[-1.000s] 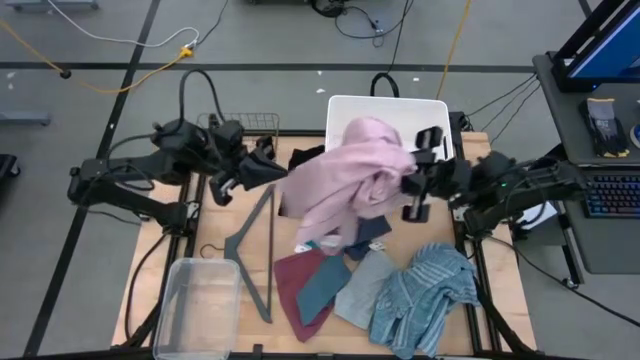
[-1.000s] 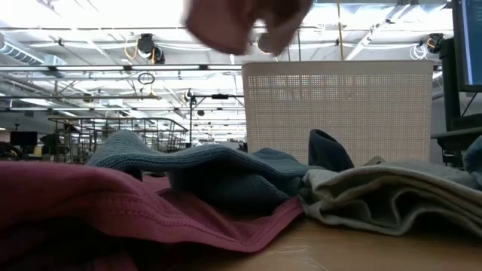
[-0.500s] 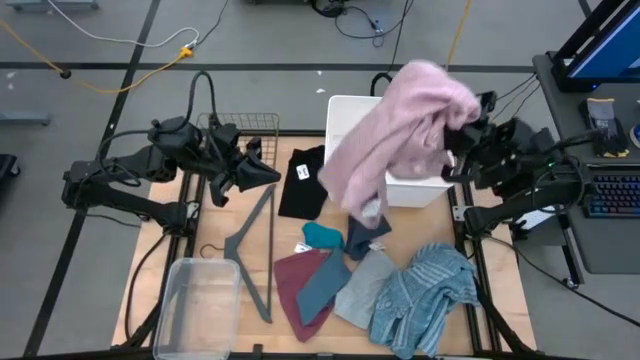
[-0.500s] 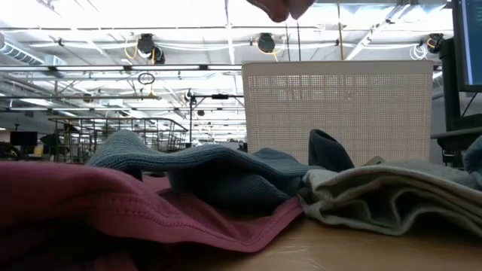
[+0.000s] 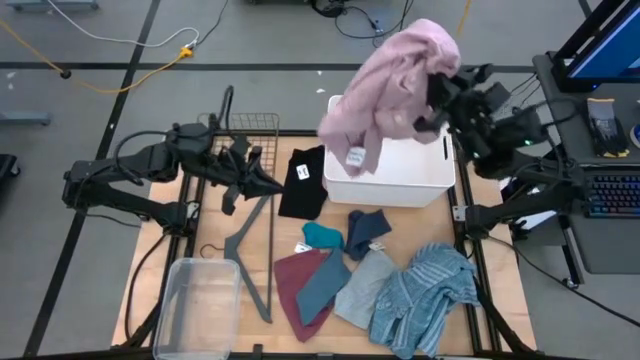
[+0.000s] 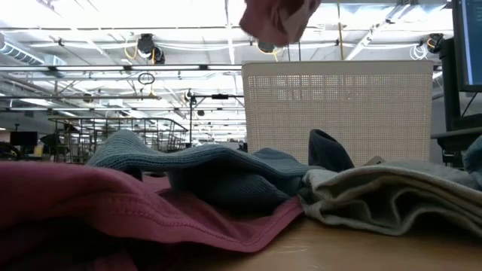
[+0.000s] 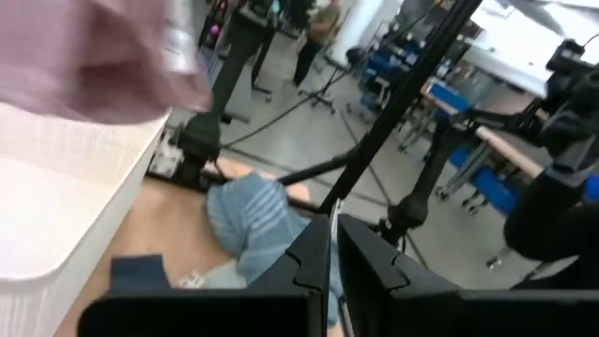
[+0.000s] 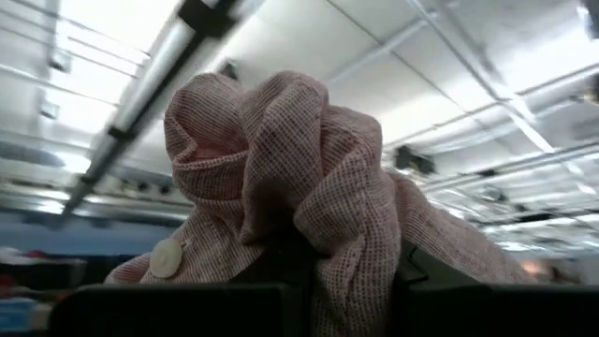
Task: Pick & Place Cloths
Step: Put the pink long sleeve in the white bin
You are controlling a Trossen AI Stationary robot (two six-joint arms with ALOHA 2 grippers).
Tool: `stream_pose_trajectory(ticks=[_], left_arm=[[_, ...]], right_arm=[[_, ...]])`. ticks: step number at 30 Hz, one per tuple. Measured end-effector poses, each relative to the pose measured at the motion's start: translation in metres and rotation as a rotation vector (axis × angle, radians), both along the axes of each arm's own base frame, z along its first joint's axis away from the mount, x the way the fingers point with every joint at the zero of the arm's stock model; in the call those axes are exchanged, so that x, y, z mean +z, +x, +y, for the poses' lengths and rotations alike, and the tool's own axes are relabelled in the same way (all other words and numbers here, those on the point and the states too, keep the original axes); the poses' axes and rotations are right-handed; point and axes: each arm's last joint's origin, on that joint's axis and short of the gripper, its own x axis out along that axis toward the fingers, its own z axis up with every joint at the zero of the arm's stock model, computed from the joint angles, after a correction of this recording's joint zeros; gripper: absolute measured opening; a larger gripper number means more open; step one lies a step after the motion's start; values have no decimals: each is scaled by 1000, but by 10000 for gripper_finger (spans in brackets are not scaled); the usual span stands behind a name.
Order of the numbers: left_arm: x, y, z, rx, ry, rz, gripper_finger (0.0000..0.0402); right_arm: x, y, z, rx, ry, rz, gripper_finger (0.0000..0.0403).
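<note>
You have eight cloths in view, one white basket (image 5: 400,180), one grey hanger (image 5: 255,250), one clear plastic tub (image 5: 197,305) and one small wire basket (image 5: 248,124).

Your right gripper (image 5: 432,108) is clamped on the pink cloth (image 5: 395,85), raised high over the far side of the white basket. The cloth bunches around the fingers and drapes away from the gripper toward the left arm's side, its lower edge and a white tag hanging over the basket's near-left corner. In the right wrist view the pink cloth (image 8: 299,206) fills the space straight ahead of the fingers, folded thickly over them. In the low view a corner of it (image 6: 275,16) hangs above the basket's mesh wall (image 6: 339,105).

Your left gripper (image 5: 262,182) is closed and holds nothing. It hovers above the table, beside the top of the hanger. The black cloth (image 5: 303,182) lies just past its fingertips, toward the white basket.

The other six cloths lie on the table below your right gripper, on the near side of the basket:
- The teal cloth (image 5: 322,236) and the dark blue cloth (image 5: 366,230) are nearest the basket.
- The maroon cloth (image 5: 292,285) lies under a slate-blue piece.
- The pale grey-blue cloth (image 5: 365,288) sits beside it.
- The larger blue striped cloth (image 5: 425,295) is at the table's near-right corner.
</note>
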Motion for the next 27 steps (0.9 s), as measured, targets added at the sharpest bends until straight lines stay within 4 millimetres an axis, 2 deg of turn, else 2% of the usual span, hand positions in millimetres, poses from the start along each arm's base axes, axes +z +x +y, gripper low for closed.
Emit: stream_pose_trajectory(ticks=[8,15,24,27], left_arm=[[-7,-1,-1,-12,18,66,21],[-9,-2,-1,-18,44,82,21],[-14,-3,-1,-20,39,132,21],[-14,-3,-1,-20,38,135,21]], right_arm=[[-21,22,-30,-208,148,162,41],[-41,39,-47,-283,255,278,41],[-58,56,-52,-219,360,306,41],[-64,58,-49,-252,416,325,41]])
